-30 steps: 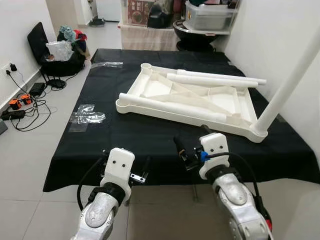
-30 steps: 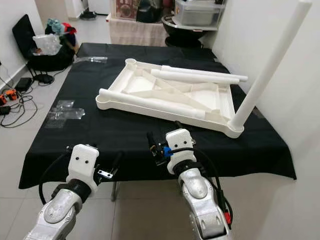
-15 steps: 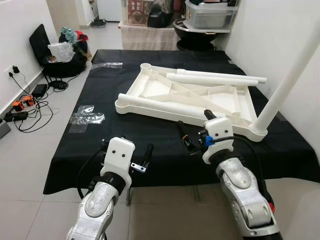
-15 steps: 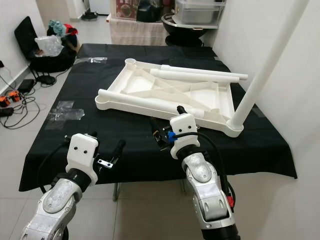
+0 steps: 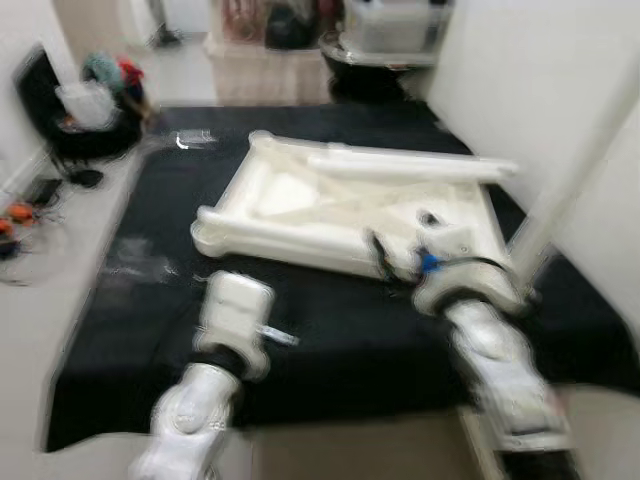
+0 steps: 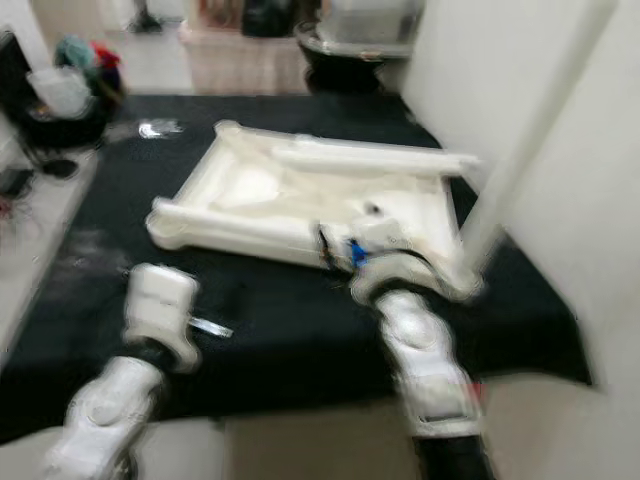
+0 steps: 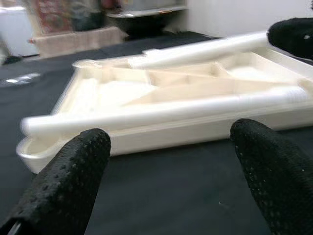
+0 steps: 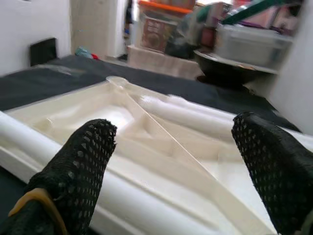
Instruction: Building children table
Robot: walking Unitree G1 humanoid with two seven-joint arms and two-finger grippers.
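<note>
The white table top (image 5: 300,190) lies upside down on a black cloth (image 5: 320,320). One white leg (image 5: 565,190) stands upright in its near right corner. A loose leg (image 7: 161,111) lies along the near rim and another loose leg (image 5: 410,163) lies across the far side. My right gripper (image 5: 383,258) is open at the near rim, its fingers (image 8: 83,161) spread above the ribbed underside. My left gripper (image 7: 171,139) is open low over the cloth, a short way in front of the near leg. Both eye views are blurred.
The cloth-covered table reaches a white wall (image 5: 500,80) on the right. Bags and cables (image 5: 70,110) lie on the floor at the left. Shelves and a clear bin (image 5: 390,25) stand behind. Plastic wrap (image 5: 135,265) lies on the cloth at the left.
The whole picture has shifted and blurred, so the camera is moving. My right gripper has advanced from the table's front edge to the table top's near rim. My left arm has come forward over the cloth.
</note>
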